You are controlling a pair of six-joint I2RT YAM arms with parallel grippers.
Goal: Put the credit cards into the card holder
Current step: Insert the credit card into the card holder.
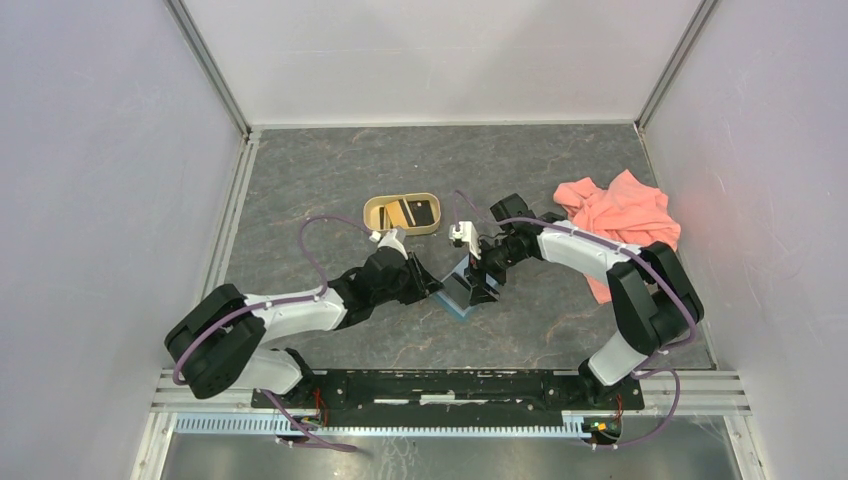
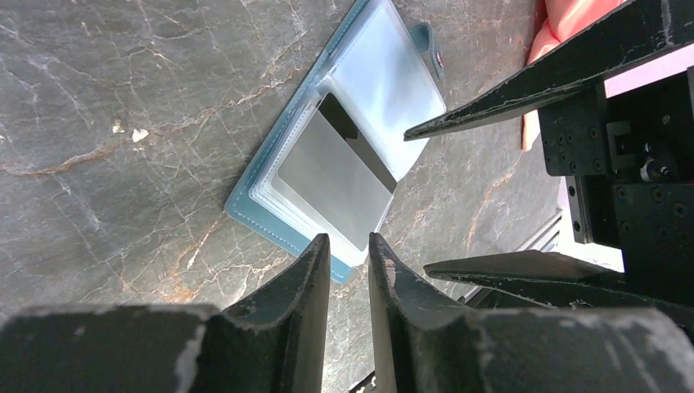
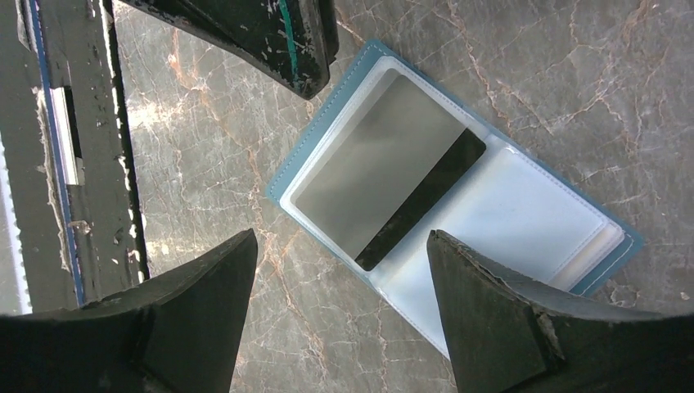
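Fingers of the left gripper (image 2: 349,246) fill the bottom of your left wrist view. Its jaws stand close together with a slim gap, and nothing is between them. Just beyond the tips, at frame centre, the card holder (image 2: 383,78) lies open and flat on the grey stone table (image 2: 123,123). 1 credit card (image 2: 335,176), silver-grey with a black stripe, lies on the near page. You cannot tell whether it is fully seated in the pocket. 2 fingers of the right gripper (image 2: 417,201) enter from the right edge, spread wide.

Right wrist view: the right gripper's jaws stand wide apart at the bottom of the frame, holding nothing. The open card holder runs from centre to lower right beyond them, with the striped credit card on its left page. 1 finger (image 3: 278,41) of the left gripper hangs at upper left, just beside the holder's upper corner. Contact cannot be confirmed.

Top view: both grippers meet over the card holder at frame centre. Near it, higher in the frame, a tan oval tray (image 1: 402,197) holds dark cards (image 1: 421,212). A pink cloth (image 1: 625,215) lies at upper right.
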